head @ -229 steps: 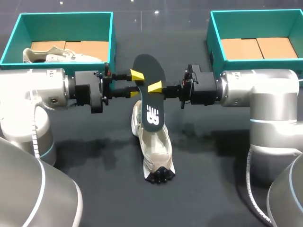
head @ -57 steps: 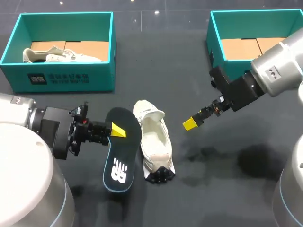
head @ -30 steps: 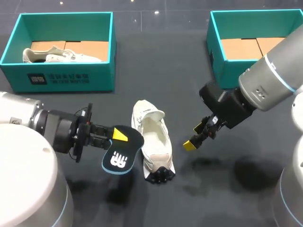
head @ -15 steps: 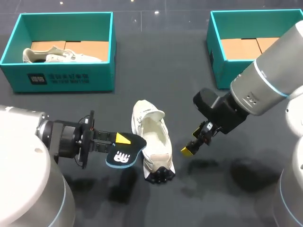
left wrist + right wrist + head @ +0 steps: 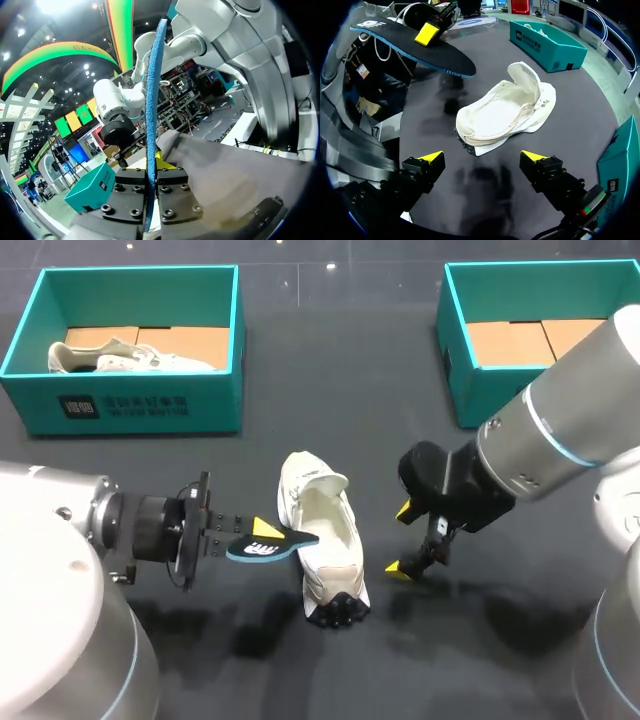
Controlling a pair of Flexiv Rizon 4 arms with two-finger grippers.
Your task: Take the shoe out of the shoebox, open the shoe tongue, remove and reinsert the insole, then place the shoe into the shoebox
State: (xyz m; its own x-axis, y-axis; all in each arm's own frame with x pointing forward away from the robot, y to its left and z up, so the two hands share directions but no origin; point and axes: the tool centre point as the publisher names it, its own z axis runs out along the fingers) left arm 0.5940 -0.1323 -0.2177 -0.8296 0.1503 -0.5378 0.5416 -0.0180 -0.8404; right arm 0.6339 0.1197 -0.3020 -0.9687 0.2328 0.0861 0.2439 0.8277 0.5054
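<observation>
Since the previous frame, the left gripper (image 5: 262, 530) is turning the insole (image 5: 272, 544) flatter and bringing it closer to the shoe (image 5: 325, 540), while the right gripper (image 5: 400, 540) is descending nearer the shoe's right side. Left fingers are pinching the insole from both sides, and it is showing edge-on in the left wrist view. Its free end is reaching over the shoe's left rim; contact cannot be determined. Right fingers are standing spread wide, holding nothing, well above the table (image 5: 330, 370) just beside the shoe. The shoe is resting on the table between both grippers, opening upward, outside both boxes. Farther off, the left box (image 5: 150, 405) is holding a second shoe (image 5: 120, 357); the right box (image 5: 458, 370) is standing well apart.
</observation>
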